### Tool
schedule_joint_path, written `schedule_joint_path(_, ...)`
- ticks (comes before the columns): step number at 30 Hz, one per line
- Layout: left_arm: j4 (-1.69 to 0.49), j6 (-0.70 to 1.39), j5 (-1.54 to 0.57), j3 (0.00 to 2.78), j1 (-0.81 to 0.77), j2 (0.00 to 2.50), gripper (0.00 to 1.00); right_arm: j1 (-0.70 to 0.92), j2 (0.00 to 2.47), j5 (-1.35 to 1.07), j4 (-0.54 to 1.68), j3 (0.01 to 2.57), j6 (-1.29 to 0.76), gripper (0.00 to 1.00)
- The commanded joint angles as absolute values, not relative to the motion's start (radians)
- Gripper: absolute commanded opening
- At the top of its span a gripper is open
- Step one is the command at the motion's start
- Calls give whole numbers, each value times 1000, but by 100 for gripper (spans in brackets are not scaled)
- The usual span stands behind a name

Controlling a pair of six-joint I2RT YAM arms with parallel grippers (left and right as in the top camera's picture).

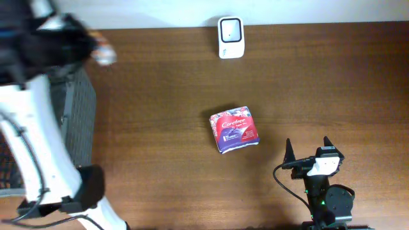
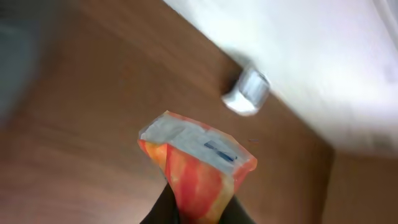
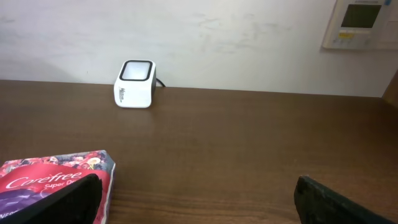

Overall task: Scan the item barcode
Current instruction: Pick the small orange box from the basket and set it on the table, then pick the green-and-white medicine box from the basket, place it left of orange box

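The table [image 1: 160,96] is brown wood with a fine grain and a soft, half-matt sheen. The scanner [image 1: 230,37] has a smooth white plastic shell, a little glossy, and the Carefree pack [image 1: 234,129] is wrapped in shiny printed film. The orange packet [image 2: 198,168] looks like smooth, glossy plastic film, though it is blurred.
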State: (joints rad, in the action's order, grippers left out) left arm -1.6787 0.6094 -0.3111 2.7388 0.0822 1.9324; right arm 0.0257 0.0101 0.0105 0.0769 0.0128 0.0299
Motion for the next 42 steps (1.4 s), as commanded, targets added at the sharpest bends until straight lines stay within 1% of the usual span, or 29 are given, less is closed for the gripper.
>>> schedule_joint_path(1,-1681,590,-121,2741,-209,1967,10,27,4,19,82,6,30,98)
schedule_joint_path(3,-1683,590,-34,2728,-376,2038,11,27,4,19,82,6,30,98)
schedule_joint_path(5,-1685,590,56,2723,-475,2144,14,27,4,19,82,6,29,98)
schedule_joint_path(8,-1688,590,102,2717,-570,2388,14,27,4,19,82,6,30,98)
schedule_joint_path(10,-1688,590,103,2717,-590,2494,17,27,4,19,82,6,30,98)
schedule_joint_path(11,-1688,590,124,2717,-593,2534,21,27,4,19,82,6,30,98)
schedule_joint_path(13,-1688,590,263,2717,-592,2562,27,27,4,19,82,6,30,98)
schedule_joint_path(14,-1688,590,312,2717,-591,2562,36,27,4,19,82,6,30,98)
schedule_joint_path(15,-1688,589,338,2717,-591,2562,56,27,4,19,82,6,30,98)
schedule_joint_path(16,-1688,588,338,2717,-590,2562,57,27,4,19,82,6,30,98)
schedule_joint_path(19,-1688,506,337,2735,-590,2540,55,27,4,19,82,6,30,99)
schedule_joint_path(20,-1688,506,337,2746,-587,2481,55,27,4,19,82,6,30,98)
schedule_joint_path(21,-1688,506,337,2767,-572,2397,59,27,4,19,82,6,30,98)
schedule_joint_path(23,-1688,506,338,2783,-519,2253,62,27,4,19,82,6,30,98)
schedule_joint_path(24,-1688,506,337,2783,-435,2124,63,27,4,19,82,6,30,99)
schedule_joint_path(25,-1688,506,337,2783,-396,2081,63,27,4,19,82,6,30,99)
schedule_joint_path(26,-1688,506,337,2783,-319,2009,64,27,4,19,82,6,30,98)
schedule_joint_path(27,-1688,506,336,2783,-184,1916,74,27,4,19,82,6,30,98)
schedule_joint_path(30,-1688,506,309,2783,112,1826,75,27,4,19,82,6,30,98)
schedule_joint_path(31,-1688,506,273,2780,202,1826,88,27,4,19,82,6,30,98)
schedule_joint_path(33,-1688,508,215,2704,340,1827,89,27,4,19,82,6,30,98)
schedule_joint_path(35,-1688,531,205,2608,395,1827,99,27,4,19,82,6,30,98)
schedule_joint_path(37,-1688,576,205,2461,445,1827,99,27,4,19,82,6,29,98)
schedule_joint_path(39,-1633,618,205,2241,485,1827,99,27,4,19,82,6,30,98)
schedule_joint_path(41,-1543,618,205,2078,498,1827,99,27,4,19,82,6,30,98)
schedule_joint_path(42,-1460,624,205,1973,507,1827,99,27,4,19,82,6,30,99)
